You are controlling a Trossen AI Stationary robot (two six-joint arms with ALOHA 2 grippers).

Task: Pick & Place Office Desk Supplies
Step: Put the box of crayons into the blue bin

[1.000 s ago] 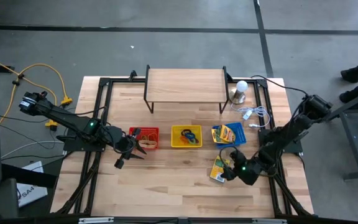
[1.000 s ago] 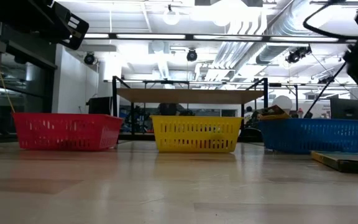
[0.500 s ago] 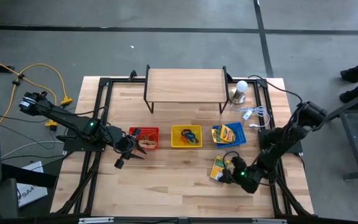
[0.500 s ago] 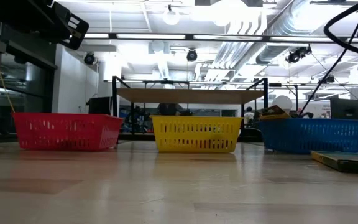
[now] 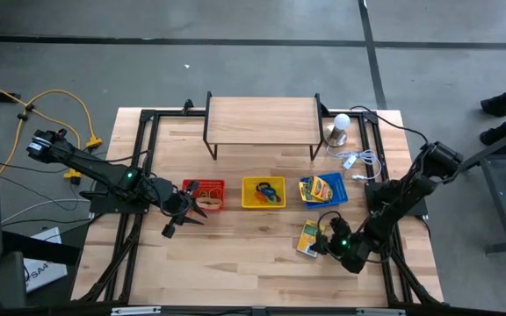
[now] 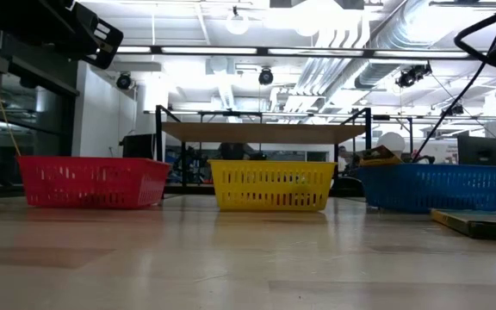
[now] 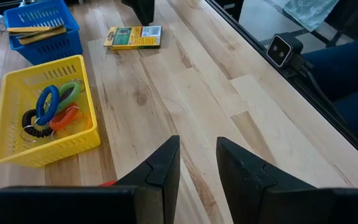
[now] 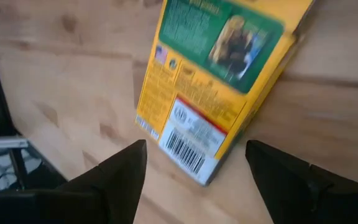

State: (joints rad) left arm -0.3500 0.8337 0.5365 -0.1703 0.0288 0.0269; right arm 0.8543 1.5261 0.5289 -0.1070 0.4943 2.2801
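Three small plastic baskets sit in a row across the middle of the pale wooden table (image 5: pixel 235 263): a red basket (image 5: pixel 205 194), a yellow basket (image 5: pixel 263 192) holding coiled coloured rings (image 7: pixel 53 111) in blue, green, orange and black, and a blue basket (image 5: pixel 323 190) with flat crayon boxes stacked inside. On the bare boards in front of the blue basket lies one more flat yellow-and-green crayon box (image 5: pixel 310 238), barcode end facing the right gripper (image 5: pixel 328 245). That gripper hangs low just beside the box with its two dark fingers (image 8: pixel 120 177) spread wide to either side of the box's near end, gripping nothing. The left gripper (image 5: pixel 179 221) waits over the table beside the red basket, its fingers (image 7: pixel 163 168) parted by a narrow gap and empty. Behind the baskets stands a low wooden shelf on a black metal frame (image 5: pixel 262 120), and near its right end a white round bulb (image 5: pixel 342 122) beside a tangle of thin white wire (image 5: pixel 360 161).
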